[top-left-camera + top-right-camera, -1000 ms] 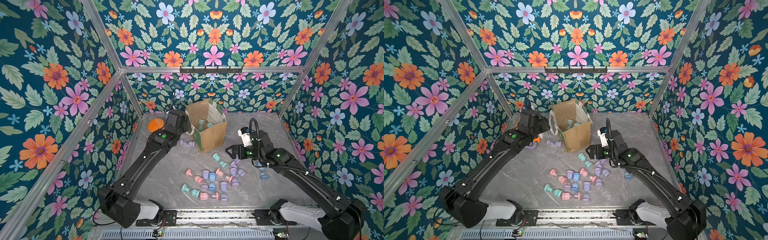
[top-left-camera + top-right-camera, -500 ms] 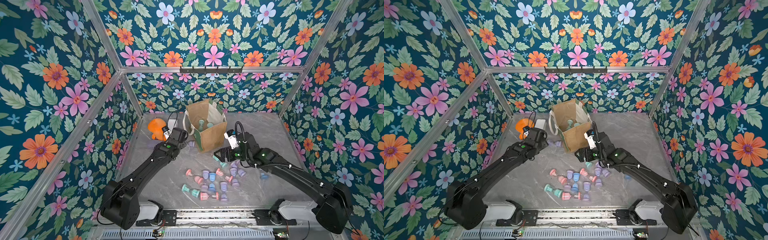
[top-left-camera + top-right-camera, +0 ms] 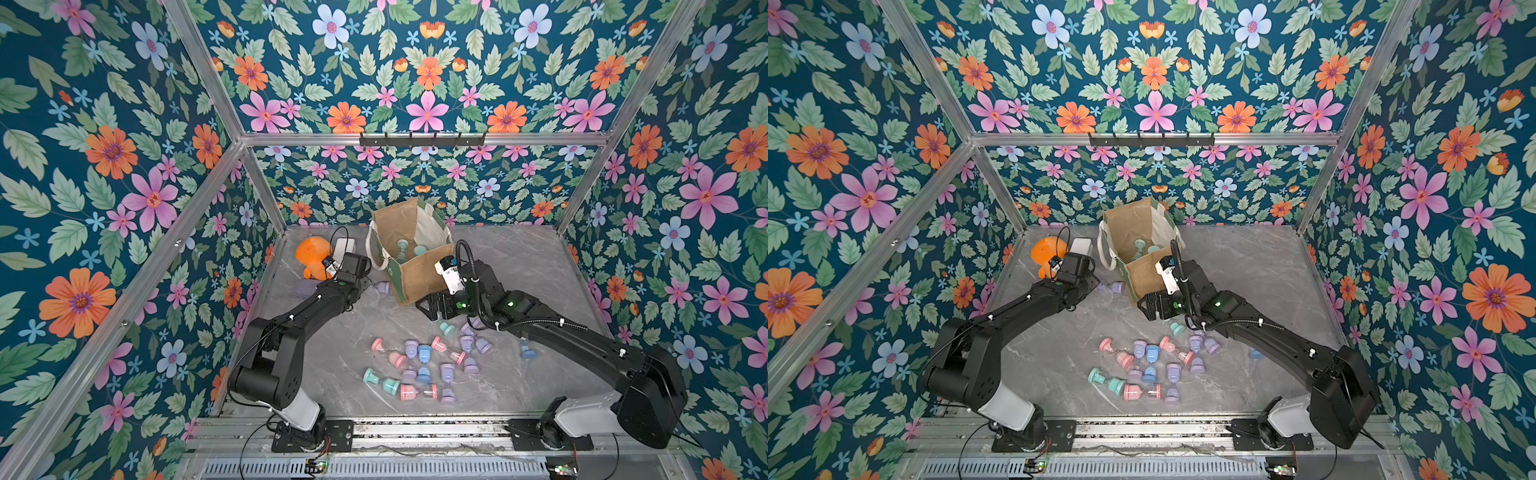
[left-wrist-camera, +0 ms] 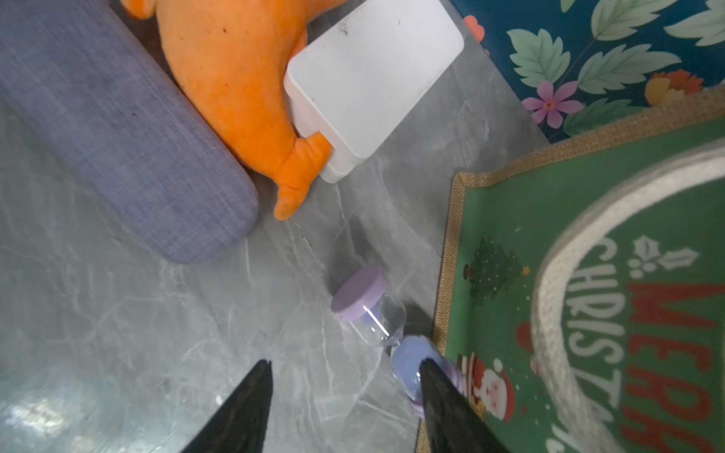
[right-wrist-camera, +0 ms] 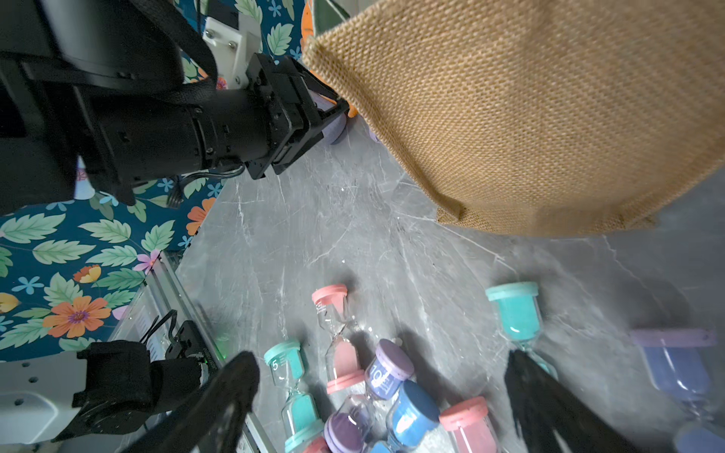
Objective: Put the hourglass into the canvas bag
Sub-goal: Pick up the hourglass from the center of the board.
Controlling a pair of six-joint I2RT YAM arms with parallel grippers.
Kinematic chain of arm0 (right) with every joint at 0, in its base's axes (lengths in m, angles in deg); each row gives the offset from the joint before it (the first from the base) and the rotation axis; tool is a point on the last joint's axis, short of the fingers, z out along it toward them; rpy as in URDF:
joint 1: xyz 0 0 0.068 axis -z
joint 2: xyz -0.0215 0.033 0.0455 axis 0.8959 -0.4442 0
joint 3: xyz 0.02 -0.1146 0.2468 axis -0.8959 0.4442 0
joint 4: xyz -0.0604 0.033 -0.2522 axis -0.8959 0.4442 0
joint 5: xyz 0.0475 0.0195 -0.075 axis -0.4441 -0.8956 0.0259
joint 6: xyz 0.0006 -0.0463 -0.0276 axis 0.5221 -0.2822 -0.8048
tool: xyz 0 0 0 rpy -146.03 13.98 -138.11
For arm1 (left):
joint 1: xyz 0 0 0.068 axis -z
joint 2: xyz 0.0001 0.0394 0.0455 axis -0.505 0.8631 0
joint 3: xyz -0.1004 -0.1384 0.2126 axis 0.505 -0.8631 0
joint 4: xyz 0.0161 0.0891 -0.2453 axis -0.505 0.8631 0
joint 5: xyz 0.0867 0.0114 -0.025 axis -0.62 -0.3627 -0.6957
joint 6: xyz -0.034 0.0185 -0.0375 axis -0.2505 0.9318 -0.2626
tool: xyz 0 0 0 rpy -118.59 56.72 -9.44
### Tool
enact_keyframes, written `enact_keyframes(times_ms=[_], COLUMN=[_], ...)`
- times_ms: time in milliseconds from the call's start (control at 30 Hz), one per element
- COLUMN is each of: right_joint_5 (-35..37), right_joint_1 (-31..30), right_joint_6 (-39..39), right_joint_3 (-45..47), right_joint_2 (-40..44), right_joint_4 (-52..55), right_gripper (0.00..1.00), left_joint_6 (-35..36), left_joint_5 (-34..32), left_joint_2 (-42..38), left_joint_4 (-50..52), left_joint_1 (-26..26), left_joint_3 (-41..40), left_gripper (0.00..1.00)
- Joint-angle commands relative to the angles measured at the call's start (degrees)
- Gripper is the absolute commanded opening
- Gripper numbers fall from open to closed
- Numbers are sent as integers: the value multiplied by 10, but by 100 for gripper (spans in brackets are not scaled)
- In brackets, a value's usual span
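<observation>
pick-up step, it seems: the left gripper [image 4: 345, 364], jaws apart and empty, hangs beside the lilac-capped glass hourglass [image 4: 368, 310] lying just left of the tan jute canvas bag [image 3: 419, 274]. next it should straddle the hourglass, clench, then lift it over the rim. the right gripper [image 5: 380, 359] gapes empty above the pastel hourglass pile [image 3: 419, 365].

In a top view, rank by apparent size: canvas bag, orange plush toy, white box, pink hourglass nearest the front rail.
1. canvas bag
2. orange plush toy
3. pink hourglass and white box look alike; box partly hidden.

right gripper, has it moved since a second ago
Yes. The right gripper has moved across the table toward the near bottom corner of the canvas bag, jaws open.
</observation>
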Motion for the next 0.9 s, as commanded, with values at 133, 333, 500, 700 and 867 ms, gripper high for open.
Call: enact_keyframes(times_ms=[133, 333, 500, 700, 867], right_joint_5=[16, 16, 24, 27, 31], right_joint_1=[-1, -1, -1, -1, -1], right_joint_6=[8, 2, -3, -2, 0], right_joint_3=[-6, -13, -16, -13, -8], right_joint_2=[-5, -7, -7, -7, -6], right_joint_4=[-13, -7, 0, -4, -6], right_gripper=[99, 99, 99, 99, 99], left_joint_6=[-69, -106, -131, -169, -170], left_joint_5=[18, 23, 43, 46, 46], left_joint_2=[55, 88, 119, 133, 153], left_joint_4=[-27, -41, -43, -43, -29], left_joint_1=[-12, -13, -15, -15, -9], left_joint_3=[16, 30, 48, 48, 72], left_gripper=[63, 64, 64, 65, 64])
